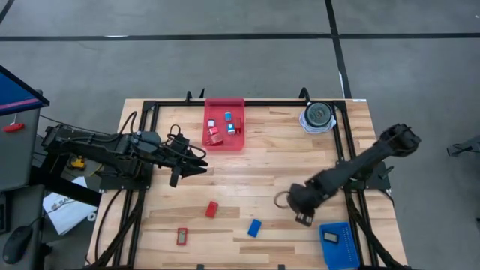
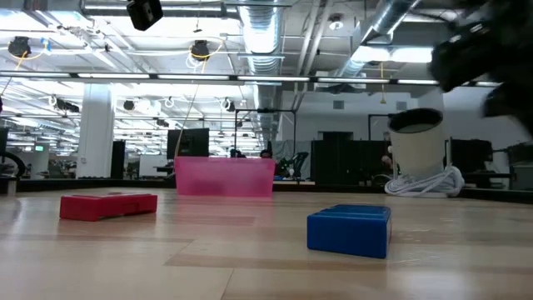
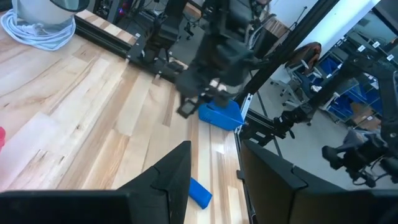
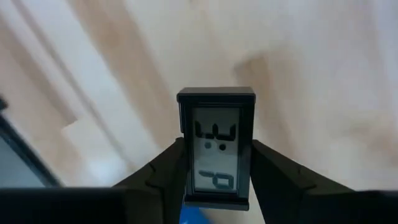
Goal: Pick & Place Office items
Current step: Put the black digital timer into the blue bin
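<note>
Wooden table (image 1: 270,172) seen from above, framed by black rails. At the far edge stands the red tray (image 1: 224,124), holding several small red and pale blue pieces (image 1: 227,127); to its right, near the far right corner, sits a round grey-and-white object (image 1: 317,116) with a white cable coiled at its base. The blue tray (image 1: 341,244) lies at the near right corner with one flat black rectangle (image 1: 330,237) in it. Loose on the near boards: a red block (image 1: 211,209), a blue block (image 1: 254,228) and a small red piece with a grey face (image 1: 181,237), all well apart from one another. Nothing lies between the right gripper (image 1: 303,212) and the blue tray just beside it.

The surface is pale planked wood; the low view shows a large room behind with exposed ducts, ceiling lights and dark desks.

The right gripper (image 4: 214,180) is clamped on a small black-framed digital display (image 4: 216,146), a flat rectangle with a pale screen showing dark segment digits, held upright between the two fingers (image 4: 158,177) above the boards.

The left gripper (image 1: 196,166) hangs over the table's left middle, near the red tray; its fingers (image 3: 171,177) stand partly apart with nothing between them
</note>
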`<control>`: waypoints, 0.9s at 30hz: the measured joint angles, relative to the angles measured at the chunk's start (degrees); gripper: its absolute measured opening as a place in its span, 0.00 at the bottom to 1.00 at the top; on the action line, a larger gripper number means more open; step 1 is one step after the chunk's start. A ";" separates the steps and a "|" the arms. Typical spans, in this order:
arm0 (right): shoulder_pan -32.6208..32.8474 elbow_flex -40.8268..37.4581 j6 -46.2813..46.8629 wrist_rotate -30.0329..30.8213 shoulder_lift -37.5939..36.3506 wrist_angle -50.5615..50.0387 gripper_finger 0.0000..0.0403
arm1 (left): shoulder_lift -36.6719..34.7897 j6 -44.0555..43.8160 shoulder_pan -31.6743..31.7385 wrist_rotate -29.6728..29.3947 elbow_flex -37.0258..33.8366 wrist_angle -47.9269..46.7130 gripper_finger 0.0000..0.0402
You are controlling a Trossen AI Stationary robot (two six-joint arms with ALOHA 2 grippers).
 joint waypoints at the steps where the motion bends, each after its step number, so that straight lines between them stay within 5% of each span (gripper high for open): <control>1: 2.16 0.00 3.83 0.03 -0.60 -0.18 0.38 | 0.00 0.02 0.00 0.00 0.00 0.00 0.34; 15: 25.75 0.09 51.84 0.25 -5.06 2.11 0.37 | 0.00 0.22 0.00 0.58 0.00 3.90 0.34; 27: 34.71 0.11 64.17 1.05 -3.53 2.29 0.39 | 0.00 0.21 0.00 0.70 -0.02 4.85 0.34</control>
